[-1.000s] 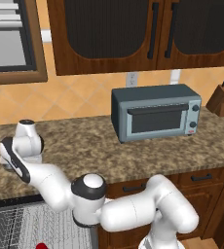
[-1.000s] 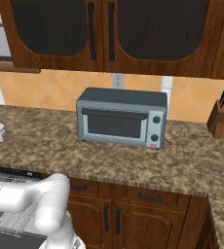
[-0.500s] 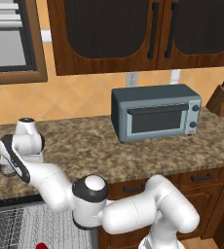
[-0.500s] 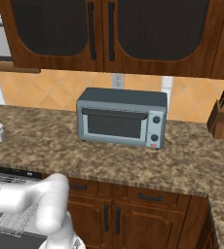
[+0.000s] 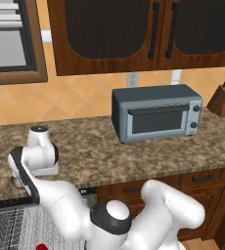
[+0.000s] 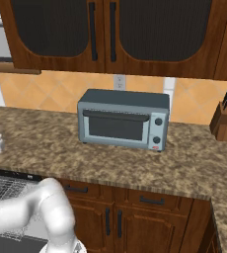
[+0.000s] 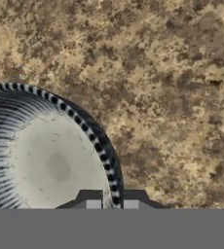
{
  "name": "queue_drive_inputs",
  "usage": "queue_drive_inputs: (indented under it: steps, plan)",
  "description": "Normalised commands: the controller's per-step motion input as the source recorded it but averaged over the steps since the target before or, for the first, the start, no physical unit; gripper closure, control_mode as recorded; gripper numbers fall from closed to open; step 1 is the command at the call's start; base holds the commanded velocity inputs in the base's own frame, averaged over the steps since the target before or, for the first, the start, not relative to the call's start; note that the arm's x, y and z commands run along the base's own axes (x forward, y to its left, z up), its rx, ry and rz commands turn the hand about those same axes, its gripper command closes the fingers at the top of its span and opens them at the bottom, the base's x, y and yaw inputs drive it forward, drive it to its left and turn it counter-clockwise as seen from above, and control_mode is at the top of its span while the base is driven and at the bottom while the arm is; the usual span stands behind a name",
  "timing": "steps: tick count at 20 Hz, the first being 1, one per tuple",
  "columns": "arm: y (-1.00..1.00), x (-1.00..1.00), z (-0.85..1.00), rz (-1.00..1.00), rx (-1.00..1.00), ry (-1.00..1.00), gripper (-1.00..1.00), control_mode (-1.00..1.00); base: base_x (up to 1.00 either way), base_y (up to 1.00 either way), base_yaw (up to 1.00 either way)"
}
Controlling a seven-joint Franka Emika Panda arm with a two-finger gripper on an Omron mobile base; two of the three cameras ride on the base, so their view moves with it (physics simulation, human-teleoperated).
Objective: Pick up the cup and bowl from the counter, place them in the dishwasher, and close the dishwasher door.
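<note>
We are looking straight down at the bowl [image 7: 46,160] in the hand view: it is held above the brown speckled desk [image 7: 158,73], its pale speckled inside facing up and its dark striped rim curving along its right side. The gripper [image 7: 109,203] is pinching that rim, one fingertip just inside the bowl and the other just outside, with the jaws pressed nearly together on the thin wall.

In the left base view we are seeing the hand [image 5: 40,155] lowered over the left end of the desk [image 5: 134,156], hiding most of the bowl; only a grey sliver is peeking out beside it at the desk's front edge. Right below that edge the dishwasher [image 5: 16,227] is standing open, its white wire rack showing, and a small red shape at the bottom of the rack is looking like the cup [image 5: 42,247], though we cannot tell for sure.

Further right on the desk a grey toaster oven [image 5: 156,117] is standing against the tiled wall, well apart from the bowl, and a wooden knife block [image 5: 223,100] is standing at the far right. Dark wooden cabinets [image 6: 110,29] are hanging above. Nothing is crowding the bowl, and we are finding no readable writing anywhere.
</note>
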Motion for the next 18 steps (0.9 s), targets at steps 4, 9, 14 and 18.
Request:
queue_drive_inputs:
  steps: [4, 9, 14, 18]
  plan:
    - [-0.49, -1.0, -0.08, 0.0, 0.01, -0.13, 1.0, -1.0, 0.0, 0.0, 0.0]
    - [-0.37, -0.86, -0.39, 0.0, 0.0, -0.1, 1.0, -1.0, 0.0, 0.0, 0.0]
    - [-0.25, -0.42, -0.56, -0.02, -0.01, -0.08, 1.0, -1.0, 0.0, 0.0, 0.0]
    - [-0.01, -0.04, -0.38, -0.13, -0.03, -0.01, 1.0, -1.0, 0.0, 0.0, 0.0]
